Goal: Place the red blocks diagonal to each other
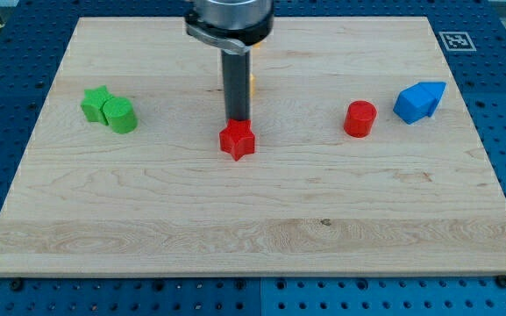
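Note:
A red star block (237, 140) lies near the board's middle. My tip (236, 121) stands right at its top edge, touching or nearly touching it. A red cylinder (359, 118) stands to the view's right, well apart from the star and a little higher in the view. The rod hides most of a yellow block (251, 85) behind it.
A green star (96, 102) and a green cylinder (120, 115) sit together at the view's left. Two blue blocks (418, 101) sit together at the right, close to the red cylinder. The wooden board (253, 237) ends at blue pegboard on all sides.

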